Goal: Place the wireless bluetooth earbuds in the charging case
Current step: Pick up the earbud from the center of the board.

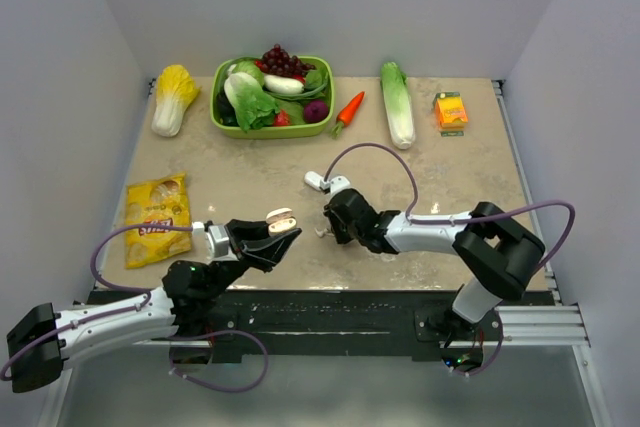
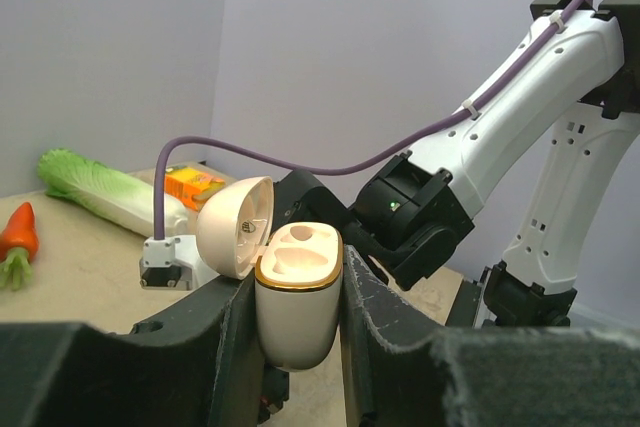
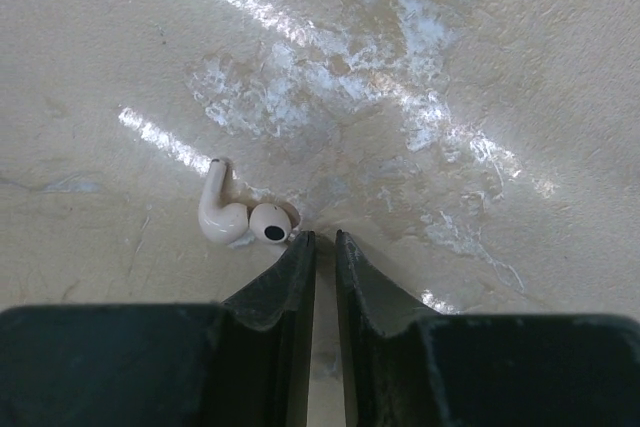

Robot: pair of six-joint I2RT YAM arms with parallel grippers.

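Top external view, count: two arms, one green basket (image 1: 216, 119) of vegetables, one yellow cabbage (image 1: 175, 99), one carrot (image 1: 348, 110), one long green cabbage (image 1: 398, 102), one orange carton (image 1: 451, 111) and one yellow snack bag (image 1: 157, 217), all on the bench (image 1: 450, 177). At the near edge the left end effector (image 1: 283, 232) pinches one charging case (image 1: 281, 218), lid swung open. Just right of it the right end effector (image 1: 323, 231) points down at the bench. Left wrist view adds what the overhead cannot: the case stands upright between the two fingers (image 2: 225, 347), held off the bench, with a gold rim on top, two moulded recesses showing and the lid tipped back to the left. Right wrist view alone shows two earbuds (image 3: 235, 219) clearly: white, side by side on the bench, one with its stem pointing away, the other with its tip just beside the point of the left finger and outside the jaws. Whether tip and finger touch cannot be told. That end effector's fingers stand narrowly parted, a thin slit between them with nothing in it. Earbuds counted: two; overhead they show small and white beside the right end effector's fingers.
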